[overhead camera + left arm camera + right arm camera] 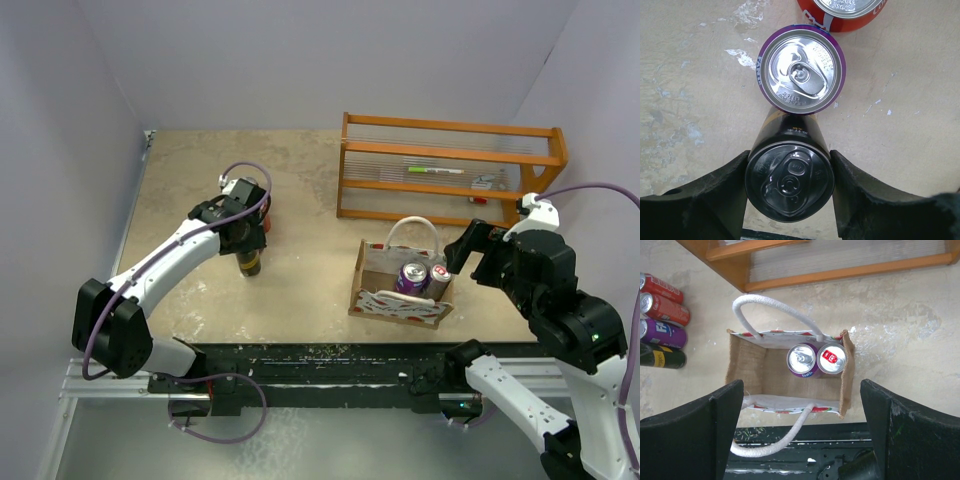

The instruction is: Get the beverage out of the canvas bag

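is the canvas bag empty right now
No, two cans stand side by side inside the canvas bag: a purple can and a silver-topped can with a red tab.

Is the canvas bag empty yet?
Not empty: a purple can and a red-tabbed can stand upright side by side inside the canvas bag.

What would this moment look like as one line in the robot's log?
left gripper: around black can, outside canvas bag | right gripper: open over bag | inside bag: purple can, red-tab can
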